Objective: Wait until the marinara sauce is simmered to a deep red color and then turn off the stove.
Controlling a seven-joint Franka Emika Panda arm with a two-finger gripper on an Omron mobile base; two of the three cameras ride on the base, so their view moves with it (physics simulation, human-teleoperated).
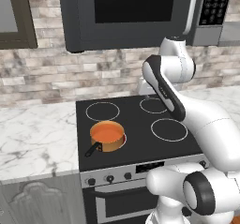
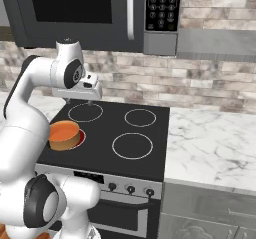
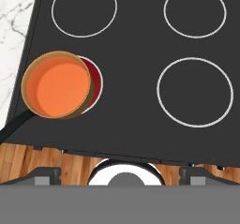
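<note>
The sauce [image 3: 58, 87] is bright orange, lying flat in a copper pan [image 1: 108, 136] on the front left burner of the stove [image 1: 136, 138], where a red glow shows under the pan's edge. Marble tabletop [image 2: 210, 148] flanks the black cooktop on both sides, with a brick wall [image 1: 42, 80] behind and a microwave [image 2: 85, 13] above. The jaws [image 2: 89, 101] hang high near the front edge of the stove; whether they are released or clenched I cannot tell.
</note>
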